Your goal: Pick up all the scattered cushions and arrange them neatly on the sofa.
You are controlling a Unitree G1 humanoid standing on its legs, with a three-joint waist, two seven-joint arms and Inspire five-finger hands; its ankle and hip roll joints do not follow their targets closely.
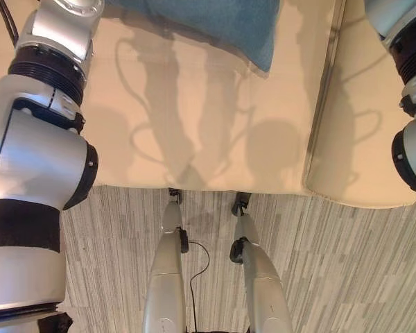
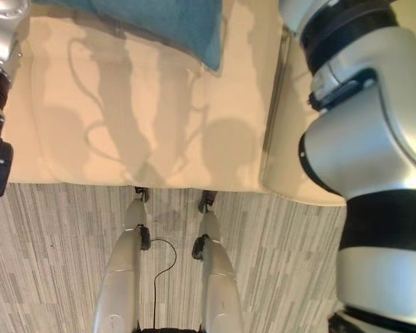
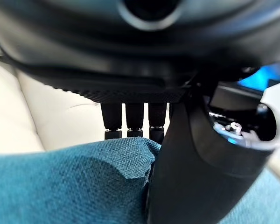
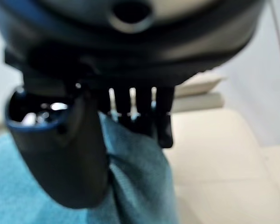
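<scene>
Your left hand (image 3: 186, 154) is clamped on the blue cushion (image 3: 74, 182): in its wrist view the thumb lies over the fabric while the fingers (image 3: 134, 120) reach down behind the cushion's edge. Your right hand (image 4: 70, 144) pinches the same cushion the same way, thumb on the near face and fingers (image 4: 142, 109) behind the cloth. Between the two hands the cushion hangs above the cream sofa (image 1: 194, 125), its lower corner showing in the head views over the seat. A seam divides the seat pads, and striped grey carpet (image 1: 333, 263) lies in front of the sofa.
</scene>
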